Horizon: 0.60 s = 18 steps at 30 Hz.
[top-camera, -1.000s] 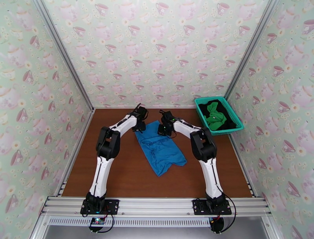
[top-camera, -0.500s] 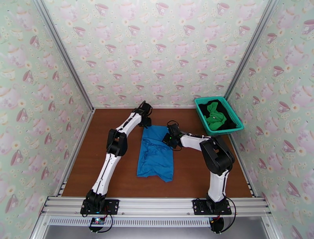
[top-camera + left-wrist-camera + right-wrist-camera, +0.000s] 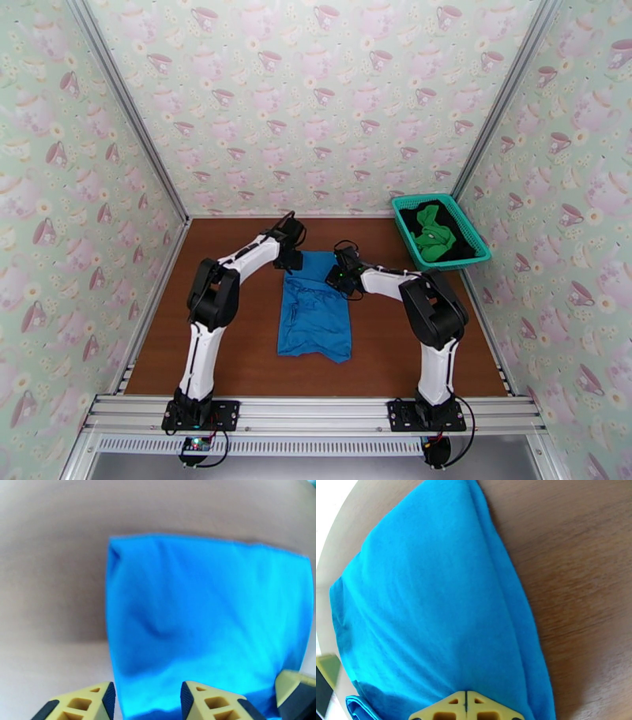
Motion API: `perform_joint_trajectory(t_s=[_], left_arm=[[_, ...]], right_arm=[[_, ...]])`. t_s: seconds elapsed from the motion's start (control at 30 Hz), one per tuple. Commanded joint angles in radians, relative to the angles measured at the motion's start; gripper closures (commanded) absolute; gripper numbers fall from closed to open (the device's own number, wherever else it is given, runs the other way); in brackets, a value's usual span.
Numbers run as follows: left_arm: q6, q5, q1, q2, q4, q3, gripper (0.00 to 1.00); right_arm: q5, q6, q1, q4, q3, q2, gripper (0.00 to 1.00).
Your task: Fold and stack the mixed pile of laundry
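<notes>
If the right gripper (image 3: 466, 705) is pulling alone, the bright blue soft cloth shirt (image 3: 314, 309) is likely going to skew or bunch, because the left gripper (image 3: 145, 703) is not clamping its corner. The shirt is lying flat mid-table, with the teal plastic lattice basket (image 3: 452, 264) at its 2 o'clock. The right gripper, at the shirt's 1 o'clock, is pressing its fingers fully together and seems to be pinching the edge. The left gripper, at 11 o'clock, is standing half open over the cloth, gripping nothing.
</notes>
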Motion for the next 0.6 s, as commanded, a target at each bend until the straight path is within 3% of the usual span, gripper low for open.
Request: perform_joint_trajectory(t_s=[0.0,0.23,0.4,0.57], left_arm=[[0.009,-0.033,-0.027,-0.046,0.039,-0.091,0.49],[-0.013,-0.112,-0.083,-0.191,0.089,-0.274,0.51],[-0.014,-0.167,-0.105,-0.308,0.064,-0.311,0.48],[-0.021,-0.174,-0.124,-0.390,0.063,-0.368,0.47]], right_arm=[[0.044,0.005,0.000,-0.029,-0.037,0.017,1.00],[0.011,-0.053,-0.001,-0.039,-0.061,-0.037,1.00],[-0.017,-0.127,0.000,-0.048,-0.114,-0.136,1.00],[-0.144,-0.214,0.003,-0.069,-0.184,-0.212,1.00]])
